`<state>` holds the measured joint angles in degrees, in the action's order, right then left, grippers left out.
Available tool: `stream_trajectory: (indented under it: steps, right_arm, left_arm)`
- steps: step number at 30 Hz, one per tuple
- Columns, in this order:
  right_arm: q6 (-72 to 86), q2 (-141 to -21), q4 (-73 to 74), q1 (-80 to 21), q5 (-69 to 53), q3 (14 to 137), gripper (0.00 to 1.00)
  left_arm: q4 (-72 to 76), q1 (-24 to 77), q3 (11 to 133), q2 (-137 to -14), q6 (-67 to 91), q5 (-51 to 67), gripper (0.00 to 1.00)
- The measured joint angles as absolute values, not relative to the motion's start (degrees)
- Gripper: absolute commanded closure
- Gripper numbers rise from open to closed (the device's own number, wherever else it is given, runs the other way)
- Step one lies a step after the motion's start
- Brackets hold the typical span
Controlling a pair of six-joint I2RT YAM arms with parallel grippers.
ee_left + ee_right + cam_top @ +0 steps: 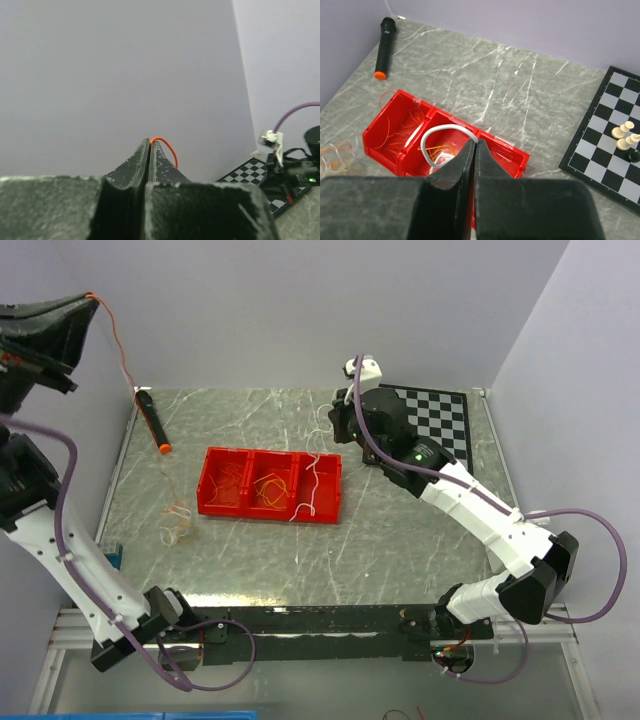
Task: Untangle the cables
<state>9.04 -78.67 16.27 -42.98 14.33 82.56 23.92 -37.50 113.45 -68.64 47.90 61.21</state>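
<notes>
The left pincer [150,142] was clamped on an orange cable [170,150] looping beside its tips; the right pincer [475,143] gripped a white cable [442,129], a red tray [380,150] below it.

No words, numbers, labels or signs can be read anywhere in these pictures, near either claw or far from it.
</notes>
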Motion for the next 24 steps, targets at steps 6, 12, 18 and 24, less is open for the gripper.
stream_trajectory:
  steps: [6, 12, 18, 24]
  right_arm:
    - [8.8, -78.7, 16.3, -42.2, 14.9, 84.1, 1.00]
    - [8.4, -78.7, 15.8, -41.1, 15.5, 86.1, 1.00]
    - [8.1, -79.7, 15.6, -40.6, 15.6, 86.6, 1.00]
    - [8.4, -81.2, 14.9, -40.6, 15.4, 85.3, 1.00]
  left_arm:
    - [29.6, -37.4, 118.1, -66.2, 51.6, 59.9, 0.99]
    - [31.6, -37.4, 123.1, -66.3, 53.8, 57.8, 0.98]
    - [33.4, -37.4, 120.6, -66.0, 55.2, 57.1, 0.98]
    - [33.0, -37.4, 117.4, -65.9, 55.2, 57.1, 0.97]
